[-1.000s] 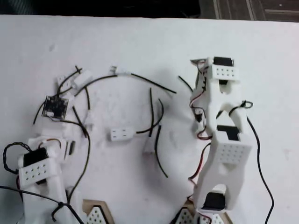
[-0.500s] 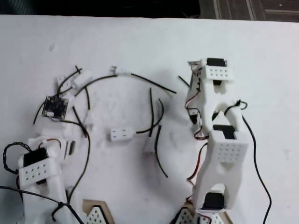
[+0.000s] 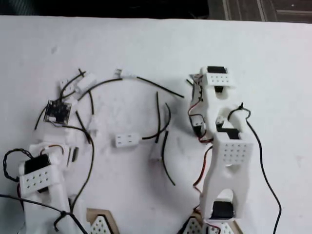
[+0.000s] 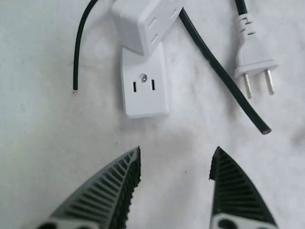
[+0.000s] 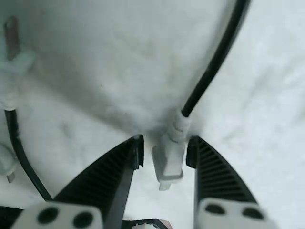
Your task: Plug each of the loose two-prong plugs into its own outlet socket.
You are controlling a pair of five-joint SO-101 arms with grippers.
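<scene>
1. Left gripper point(image 4: 175, 157): jaws wide apart, holding nothing, hanging over bare white table point(image 4: 38, 143).
2. Just beyond its tips lies a flat white socket point(image 4: 143, 88), two slots facing up. A second socket block point(image 4: 145, 21) overlaps its far end.
3. To one side of the socket lies a two-prong plug point(image 4: 255, 62), apart from both sockets. A black cord point(image 4: 219, 71) with a cut end runs between plug and socket.
4. Right gripper point(image 5: 165, 140): jaws apart, straddling a white plug point(image 5: 169, 160). There is a narrow gap on each side, so it is not clamped. The plug's black lead point(image 5: 214, 62) runs away from the jaws.
5. Another plug point(image 5: 12, 43) lies off at the edge of the right wrist view, one prong showing.
6. From above, the left arm point(image 3: 39, 178) sits low at the near-left corner and the right arm point(image 3: 229, 156) stretches up the right half.
7. A socket strip point(image 3: 127, 140) lies mid-table between the arms among loose cords. A small circuit board point(image 3: 58, 111) sits on the left gripper, as its wrist camera.
</scene>
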